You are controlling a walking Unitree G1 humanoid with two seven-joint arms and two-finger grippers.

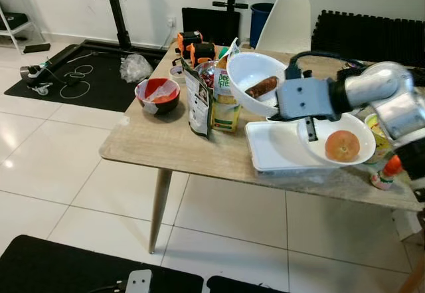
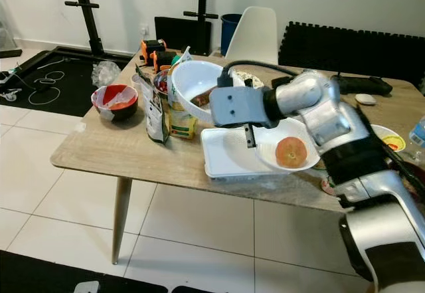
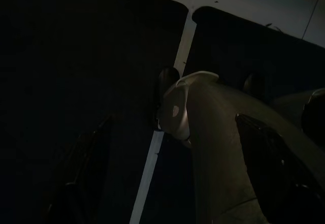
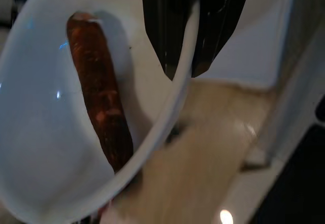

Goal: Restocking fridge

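My right gripper [image 1: 281,94] is shut on the rim of a white bowl [image 1: 247,72] and holds it tilted above the wooden table [image 1: 153,140]. A brown sausage [image 4: 99,99] lies inside this bowl, and both black fingers [image 4: 170,26] pinch the rim from either side. Just right of it, a second white bowl [image 1: 335,132] holds an orange-red round fruit [image 1: 342,145] and rests on a white tray [image 1: 275,150]. The left arm hangs idle in the shade over dark mats, its fingers [image 3: 269,153] apart.
A dark snack packet [image 1: 197,100] and a juice carton [image 1: 226,103] stand left of the held bowl. A red bowl [image 1: 157,95] sits near the table's left edge. A small orange-capped bottle [image 1: 385,172] lies at the right front. A white chair [image 1: 285,17] stands behind.
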